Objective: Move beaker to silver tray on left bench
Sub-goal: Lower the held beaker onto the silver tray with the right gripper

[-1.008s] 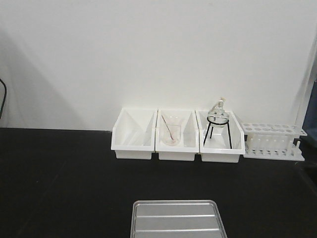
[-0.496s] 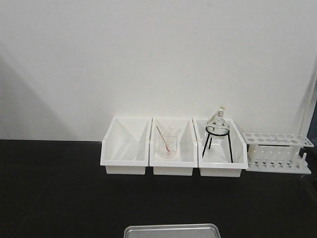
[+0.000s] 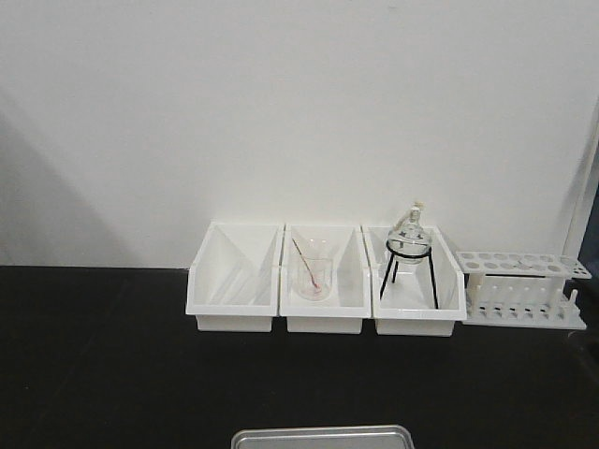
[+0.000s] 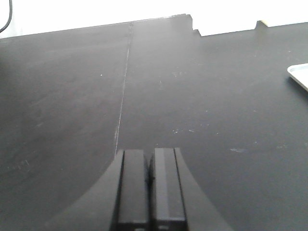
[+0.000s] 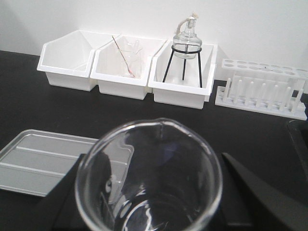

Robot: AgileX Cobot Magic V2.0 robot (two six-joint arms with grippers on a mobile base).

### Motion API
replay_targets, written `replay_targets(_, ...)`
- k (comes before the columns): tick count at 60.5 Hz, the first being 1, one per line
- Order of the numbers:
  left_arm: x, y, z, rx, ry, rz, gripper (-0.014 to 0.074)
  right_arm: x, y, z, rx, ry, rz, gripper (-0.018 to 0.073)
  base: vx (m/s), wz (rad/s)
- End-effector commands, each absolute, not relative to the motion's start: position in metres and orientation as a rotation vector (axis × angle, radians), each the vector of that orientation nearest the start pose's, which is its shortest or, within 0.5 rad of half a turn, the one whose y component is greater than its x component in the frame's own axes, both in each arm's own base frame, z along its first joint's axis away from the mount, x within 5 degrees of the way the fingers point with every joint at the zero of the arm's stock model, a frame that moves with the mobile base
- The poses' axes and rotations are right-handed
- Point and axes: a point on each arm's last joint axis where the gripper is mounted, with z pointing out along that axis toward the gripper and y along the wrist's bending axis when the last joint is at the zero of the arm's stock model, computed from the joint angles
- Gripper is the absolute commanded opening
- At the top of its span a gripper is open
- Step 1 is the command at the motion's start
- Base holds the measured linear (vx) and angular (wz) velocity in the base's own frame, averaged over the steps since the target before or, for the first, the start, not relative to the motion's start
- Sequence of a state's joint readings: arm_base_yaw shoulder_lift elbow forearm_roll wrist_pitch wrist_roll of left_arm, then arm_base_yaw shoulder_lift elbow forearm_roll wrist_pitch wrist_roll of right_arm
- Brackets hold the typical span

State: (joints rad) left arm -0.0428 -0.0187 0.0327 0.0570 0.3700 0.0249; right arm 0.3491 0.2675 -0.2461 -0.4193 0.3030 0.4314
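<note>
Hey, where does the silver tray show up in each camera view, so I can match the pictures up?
Front view: the silver tray is at bottom centre, cut off by the lower edge.
Left wrist view: only a corner of the tray shows, at the right edge.
Right wrist view: the tray is at lower left, partly behind the beaker.
Shared landmark: the black bench that the tray lies on.

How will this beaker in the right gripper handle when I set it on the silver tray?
The beaker is thin clear glass, probably fragile and slippery, so lower gently. Wide-bodied, so likely stable once upright on the silver tray.
</note>
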Motion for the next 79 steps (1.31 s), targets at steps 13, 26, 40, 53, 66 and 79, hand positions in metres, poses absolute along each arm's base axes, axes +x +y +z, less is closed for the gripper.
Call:
replay_targets(13,0.054,-0.001,0.170,0.102,1.802,0.032,0.0001,0.075,0.020,0.276,-0.229,1.619,0.202,-0.0011,0.00,0.00)
replay_targets(26,0.054,-0.001,0.170,0.102,1.802,0.032,0.0001,0.079,0.033,0.293,-0.334,1.412,0.260,-0.0011,0.00,0.00)
replay_targets(40,0.054,-0.001,0.170,0.102,1.802,0.032,0.0001,0.136,0.068,0.271,-0.470,1.507,0.374,-0.0011,0.00,0.00)
replay_targets(53,0.054,-0.001,0.170,0.102,1.802,0.032,0.0001,0.196,0.099,0.221,-0.511,1.546,0.509,-0.0011,0.00,0.00)
replay_targets(66,0.054,-0.001,0.170,0.102,1.802,0.032,0.0001,0.250,0.121,0.180,-0.525,1.622,0.553,-0.0011,0.00,0.00)
replay_targets(79,0.054,-0.001,0.170,0.102,1.802,0.032,0.0001,0.292,0.136,0.152,-0.525,1.671,0.558,-0.0011,0.00,0.00)
